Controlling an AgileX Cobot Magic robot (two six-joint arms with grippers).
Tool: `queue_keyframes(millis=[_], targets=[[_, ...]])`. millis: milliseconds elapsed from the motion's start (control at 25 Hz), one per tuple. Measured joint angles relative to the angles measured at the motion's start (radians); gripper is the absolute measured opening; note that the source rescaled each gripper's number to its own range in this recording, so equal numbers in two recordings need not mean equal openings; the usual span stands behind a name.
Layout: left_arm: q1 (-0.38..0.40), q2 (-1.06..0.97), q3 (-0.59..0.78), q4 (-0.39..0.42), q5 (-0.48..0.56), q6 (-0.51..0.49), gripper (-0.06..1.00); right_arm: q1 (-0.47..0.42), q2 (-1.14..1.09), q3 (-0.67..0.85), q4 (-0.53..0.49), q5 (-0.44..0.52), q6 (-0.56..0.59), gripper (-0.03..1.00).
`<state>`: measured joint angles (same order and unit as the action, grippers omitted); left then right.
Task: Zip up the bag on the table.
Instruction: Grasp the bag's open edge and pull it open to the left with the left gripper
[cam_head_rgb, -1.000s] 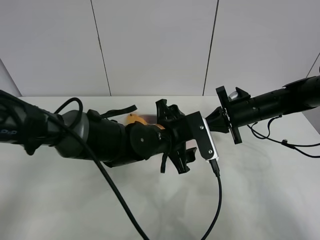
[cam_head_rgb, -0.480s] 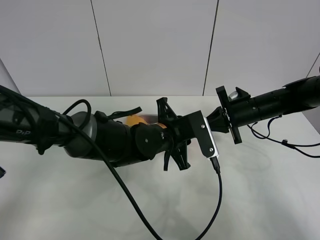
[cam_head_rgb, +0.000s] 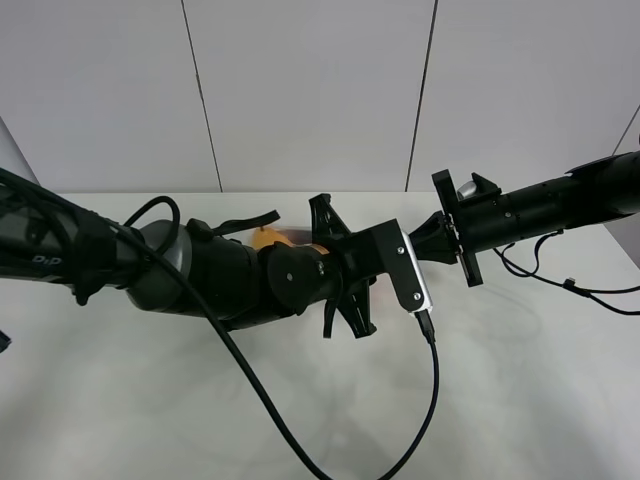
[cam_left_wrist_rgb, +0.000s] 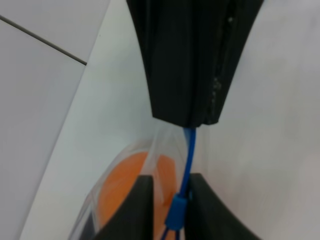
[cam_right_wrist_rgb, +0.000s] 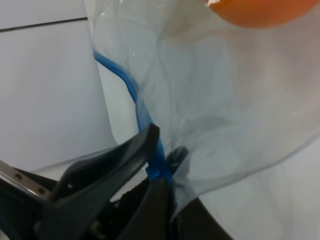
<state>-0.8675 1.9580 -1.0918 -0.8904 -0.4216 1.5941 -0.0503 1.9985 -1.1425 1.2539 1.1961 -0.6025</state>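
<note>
The clear bag (cam_right_wrist_rgb: 225, 100) hangs between my two grippers, with an orange fruit (cam_right_wrist_rgb: 260, 12) inside. In the exterior view only a bit of fruit (cam_head_rgb: 265, 238) shows behind the left arm. My left gripper (cam_head_rgb: 345, 300) reaches across the middle. In the left wrist view it (cam_left_wrist_rgb: 171, 179) is closed around the bag's blue seal strip (cam_left_wrist_rgb: 186, 165), with a blue slider (cam_left_wrist_rgb: 177, 207) between its fingers. My right gripper (cam_head_rgb: 432, 240) faces it. In the right wrist view it (cam_right_wrist_rgb: 162, 162) is shut on the strip's end (cam_right_wrist_rgb: 131, 87).
The white table (cam_head_rgb: 520, 380) spreads wide under both arms. A black cable (cam_head_rgb: 435, 400) hangs from the left wrist camera toward the front edge. More cables (cam_head_rgb: 570, 285) lie at the right. A panelled white wall (cam_head_rgb: 300, 90) stands behind.
My left gripper has shifted a little to the left and back, away from the right gripper. The right arm has not moved.
</note>
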Motion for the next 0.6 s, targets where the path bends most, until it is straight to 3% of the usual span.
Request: queue_keyframes(millis=[80,280,600], targets=[[0.000,0.001,0.000,0.000,0.002,0.002,0.00,0.000,0.000,0.000,0.001,0.000,0.000,0.00],[0.000,0.001,0.000,0.000,0.002,0.014,0.00,0.000,0.000,0.000,0.001,0.000,0.000,0.00],[0.038,0.001,0.029,0.000,-0.013,0.122,0.00,0.000,0.000,-0.001,0.006,-0.015,0.000,0.00]])
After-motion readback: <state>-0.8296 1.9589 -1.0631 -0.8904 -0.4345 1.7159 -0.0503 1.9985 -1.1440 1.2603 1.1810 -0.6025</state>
